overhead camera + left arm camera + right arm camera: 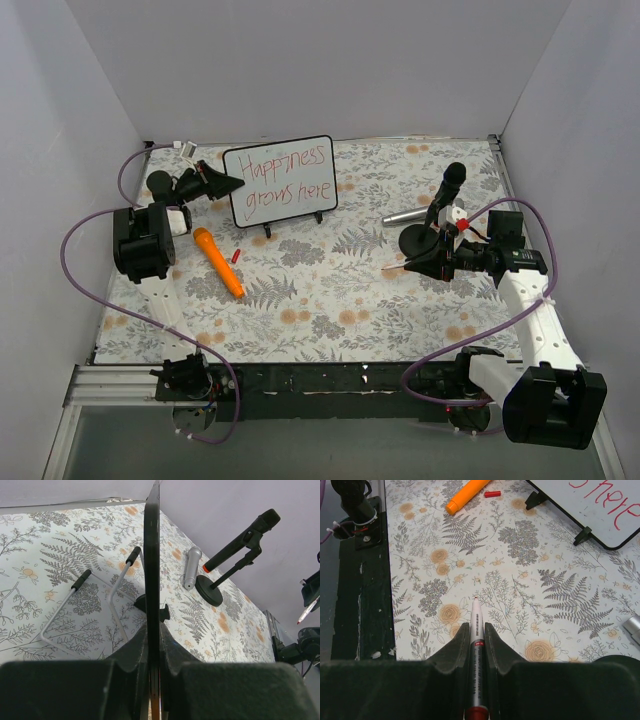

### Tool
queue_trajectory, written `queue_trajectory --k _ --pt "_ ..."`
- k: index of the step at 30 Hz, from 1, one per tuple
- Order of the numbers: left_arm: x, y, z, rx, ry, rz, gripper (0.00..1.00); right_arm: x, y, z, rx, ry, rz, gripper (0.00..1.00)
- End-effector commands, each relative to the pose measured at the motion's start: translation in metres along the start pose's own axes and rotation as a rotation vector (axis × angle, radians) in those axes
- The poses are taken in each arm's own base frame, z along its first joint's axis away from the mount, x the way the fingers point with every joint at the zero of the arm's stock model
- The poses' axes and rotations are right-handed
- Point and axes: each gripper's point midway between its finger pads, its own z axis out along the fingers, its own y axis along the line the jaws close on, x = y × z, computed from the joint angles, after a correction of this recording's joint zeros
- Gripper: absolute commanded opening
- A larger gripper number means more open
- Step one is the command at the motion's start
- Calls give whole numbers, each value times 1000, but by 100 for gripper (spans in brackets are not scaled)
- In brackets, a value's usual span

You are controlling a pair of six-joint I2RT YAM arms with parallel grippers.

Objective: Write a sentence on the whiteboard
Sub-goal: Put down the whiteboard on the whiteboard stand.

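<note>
Clearly, the whiteboard point(310, 175) stands at the back of the flower-patterned table point(330, 310), just left of centre, propped on a wire stand point(81, 579) with black feet and leaning back a little. It is a small white rectangle with a thin black frame and rounded corners, its right end sitting slightly farther back than its left. The sentence point(283, 160) runs across it in red handwriting on two lines, "Happiness" above "grows here". The left gripper point(236, 183) is clamped on the board's left edge, the frame pinched between its fingers. The right gripper point(476, 628), well apart on the right side, is closed around a pen point(476, 611) whose tip points left above the cloth. An orange marker point(218, 262) and a red cap point(236, 256) lie just near of the board, and a microphone point(447, 190) stands to the far right beside a silver cylinder point(405, 216).
</note>
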Motion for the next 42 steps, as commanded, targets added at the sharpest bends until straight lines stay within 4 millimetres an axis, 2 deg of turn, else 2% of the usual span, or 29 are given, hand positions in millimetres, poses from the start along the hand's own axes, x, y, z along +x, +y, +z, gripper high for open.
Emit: queue_trajectory --k 1,9,21,27,32,35,39,42 --pt "-13 -2 1 21 -15 166 2 0 0 1 -7 -9 -7 1" --pt "-3 2 -7 18 -20 210 15 1 -2 1 -6 -6 0 1" --pt "3 12 -16 -39 -25 286 18 2 -3 2 -5 -3 8 1" --pt "-14 7 -13 -27 -51 366 10 5 -5 2 -4 2 17 1" --pt "-30 2 -10 -9 -69 413 9 7 -6 3 -3 6 26 1" --pt "-40 -8 -9 24 -97 452 9 8 -7 3 -6 7 33 1" --pt "-48 -15 -6 57 -111 447 9 10 -8 4 -8 11 43 1" --pt "-49 -12 -6 70 -107 454 9 12 -10 5 -8 15 48 1"
